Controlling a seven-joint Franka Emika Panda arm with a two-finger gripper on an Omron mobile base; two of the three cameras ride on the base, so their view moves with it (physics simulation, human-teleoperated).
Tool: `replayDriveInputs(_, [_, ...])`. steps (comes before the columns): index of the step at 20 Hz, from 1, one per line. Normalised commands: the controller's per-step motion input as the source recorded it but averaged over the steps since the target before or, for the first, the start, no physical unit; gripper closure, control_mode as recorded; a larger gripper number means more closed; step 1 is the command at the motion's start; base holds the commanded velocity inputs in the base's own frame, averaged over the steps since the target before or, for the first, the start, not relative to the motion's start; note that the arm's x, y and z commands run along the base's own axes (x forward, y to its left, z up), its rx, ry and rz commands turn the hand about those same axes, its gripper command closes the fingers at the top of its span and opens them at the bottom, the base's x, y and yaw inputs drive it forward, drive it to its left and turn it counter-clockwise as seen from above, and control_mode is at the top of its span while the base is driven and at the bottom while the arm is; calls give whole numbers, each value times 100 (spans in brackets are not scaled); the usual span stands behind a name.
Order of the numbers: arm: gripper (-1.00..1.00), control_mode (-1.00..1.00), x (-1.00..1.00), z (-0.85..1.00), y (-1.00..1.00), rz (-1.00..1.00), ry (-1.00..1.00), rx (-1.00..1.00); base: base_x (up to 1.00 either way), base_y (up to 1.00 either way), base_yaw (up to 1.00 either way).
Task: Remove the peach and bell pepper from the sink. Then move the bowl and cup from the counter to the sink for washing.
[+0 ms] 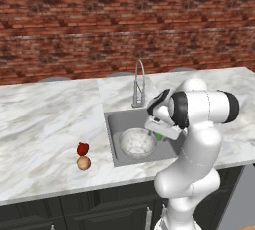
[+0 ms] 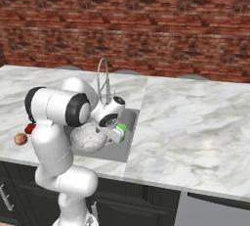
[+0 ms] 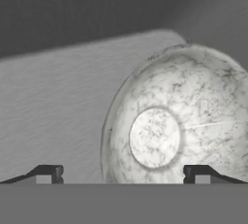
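The silvery bowl (image 1: 137, 142) (image 2: 88, 138) lies in the steel sink (image 1: 113, 124) (image 2: 128, 144), its mottled inside showing large in the hand view (image 3: 174, 121). A green cup (image 1: 159, 137) (image 2: 121, 127) sits in the sink just right of the bowl, partly hidden by my hand. My gripper (image 1: 156, 133) (image 2: 117, 136) (image 3: 123, 174) hangs low over the basin next to the cup, open, with nothing between its fingers. The dark red bell pepper (image 1: 82, 149) (image 2: 30, 128) and the paler peach (image 1: 83, 163) (image 2: 20, 139) rest side by side on the marble counter (image 1: 45, 119) left of the sink.
An arched chrome faucet (image 1: 140, 82) (image 2: 102, 78) stands behind the sink. A brick wall runs along the back of the counter. Wide marble stretches on both sides (image 2: 195, 122). My own arm blocks much of the sink's right half.
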Motion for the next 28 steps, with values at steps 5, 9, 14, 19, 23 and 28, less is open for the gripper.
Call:
replayDriveInputs(5, [-100,-100,-23,32,0,0,0,0,0,0,0])
replayDriveInputs(9, [-100,-100,-26,31,-1,0,0,0,0,0,0])
replayDriveInputs(14, [-100,-100,-29,33,-1,0,0,0,0,0,0])
replayDriveInputs(19, [-100,-100,-31,35,-2,0,0,0,0,0,0])
replayDriveInputs(23, [-100,-100,-29,35,-3,-2,0,0,0,0,0])
replayDriveInputs(28, [-100,-100,-31,34,-2,-4,0,-2,0,0,0])
